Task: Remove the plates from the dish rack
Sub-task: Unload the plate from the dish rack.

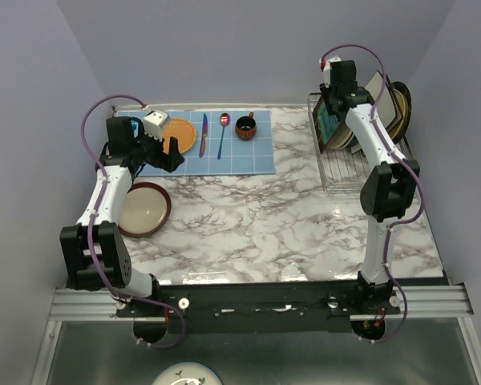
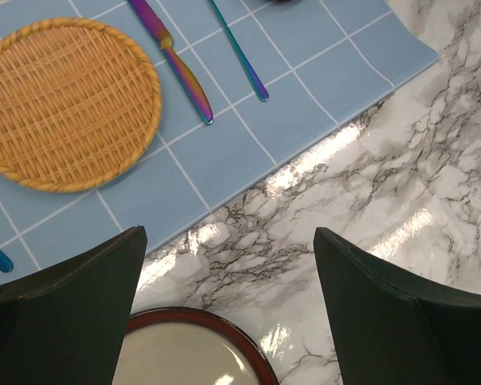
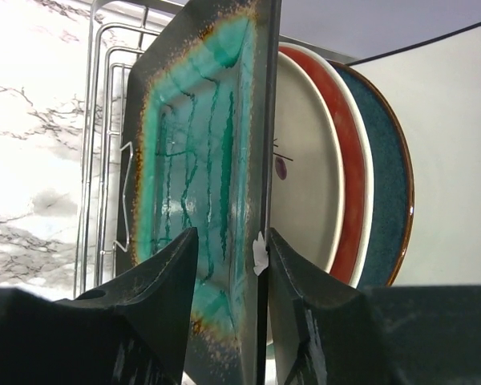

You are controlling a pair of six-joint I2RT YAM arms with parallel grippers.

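The dish rack (image 1: 345, 172) (image 3: 104, 120) stands at the back right with several plates on edge in it. A teal square plate (image 1: 327, 124) (image 3: 200, 144) is the nearest of them. My right gripper (image 1: 330, 112) (image 3: 232, 237) straddles its rim: one finger touches the back and the other stands a little off the glazed face, and it is closing. Behind it come a cream plate (image 3: 313, 160), a red one with a white rim, a dark blue one (image 3: 389, 176) and a white square one (image 3: 449, 152). My left gripper (image 1: 172, 152) (image 2: 228, 233) hangs open and empty beside a red-rimmed plate (image 1: 144, 210) (image 2: 176, 357) lying on the table.
A blue mat (image 1: 224, 160) at the back left carries an orange woven round mat (image 1: 179, 135) (image 2: 64, 104), a knife (image 1: 203, 135) (image 2: 176, 64), a spoon (image 1: 223, 132) (image 2: 240, 56) and a small dark-red cup (image 1: 245, 127). The walls stand close behind the rack.
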